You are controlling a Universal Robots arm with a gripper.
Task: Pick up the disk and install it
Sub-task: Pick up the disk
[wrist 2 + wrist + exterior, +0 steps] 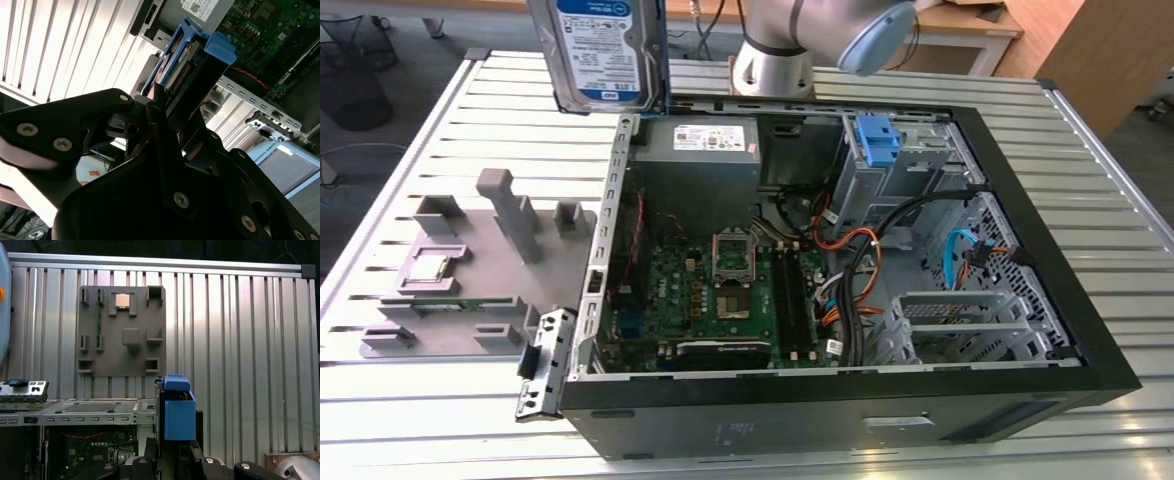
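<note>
The disk (606,52), a silver hard drive with a blue-and-white label in a blue carrier, hangs upright in the air over the table, just beyond the back corner of the case on the exterior view's left. In both wrist views my gripper (167,100) is shut on it. Its black fingers (150,460) clamp the drive's end, and the blue carrier (178,416) sticks out past them. The disk's connector edge (181,75) shows between the carrier rails.
The open black computer case (1101,330) lies on the slatted metal table (440,420), motherboard (720,290) and cables exposed. A blue bracket (878,138) sits in the drive bay at the back. A grey fixture plate (480,265) holds a small chip (121,300). The arm's base (774,60) stands behind the case.
</note>
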